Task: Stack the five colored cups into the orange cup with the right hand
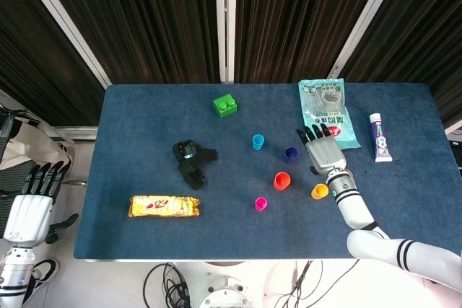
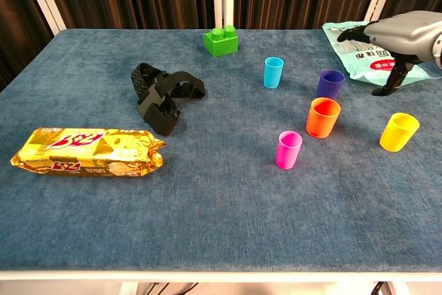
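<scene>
Right hand (image 1: 323,152): raised above the blue cloth surface (image 1: 144,120), fingers (image 1: 310,133) spread and released, holding nothing; in the chest view its thumb hangs down.
Left hand (image 1: 30,210): off the surface at the robot's left, fingers straight, holding nothing.
Small orange plastic cup (image 2: 323,117): upright, mouth up, roughly central among the other cups (the stacking target).
Small dark-purple plastic cup (image 1: 291,154): upright, just beside the right hand on its inner side; nearest cup to the fingers, not touched.
Small yellow plastic cup (image 2: 399,132): upright, below the wrist, apart from the fingers.
Small magenta plastic cup (image 2: 289,149): upright, in front of the orange cup, well clear of the hand.
Small light-blue plastic cup (image 2: 273,72): upright, beyond the purple cup.
Cup count: four coloured cups besides the orange one are seen; a fifth is not visible.
Teal plastic cleaning-cloth pouch (image 1: 326,112): flat, under the fingertips' far side.
Risk, tipping: light, narrow cups; a sideways brush by the thumb would likely topple the purple one.
Risk, crowding: purple and orange stand close, so wide fingers may knock the orange.
Risk, snag: fingertips may catch the pouch edge.
</scene>
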